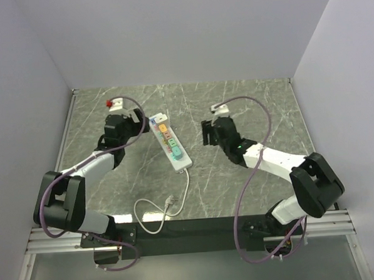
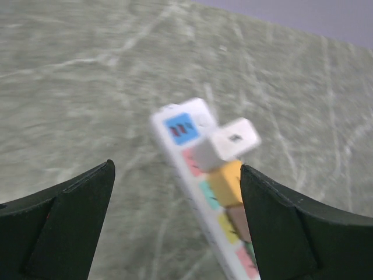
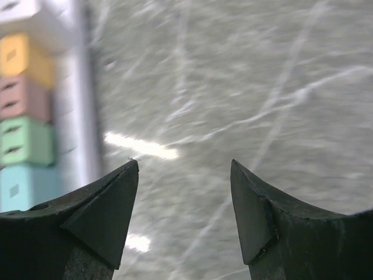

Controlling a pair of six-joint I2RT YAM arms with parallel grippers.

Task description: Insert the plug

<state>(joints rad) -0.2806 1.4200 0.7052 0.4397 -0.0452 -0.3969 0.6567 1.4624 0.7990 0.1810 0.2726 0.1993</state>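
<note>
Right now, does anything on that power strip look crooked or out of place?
Yes. The white plug near the far end of the power strip sits tilted, one corner lifted, unlike the yellow plug lying square beside it. It looks not fully seated, though the view is blurred.

1. No words or numbers can be read anywhere.
2. The blue patch [image 2: 182,128] on the power strip [image 2: 197,109] has red marks, too blurry to read.
3. The white plug [image 2: 218,151] has a tiny dark mark, also too blurry.

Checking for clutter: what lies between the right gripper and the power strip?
Nothing: between right gripper and power strip, the top view shows bare tabletop.
</note>
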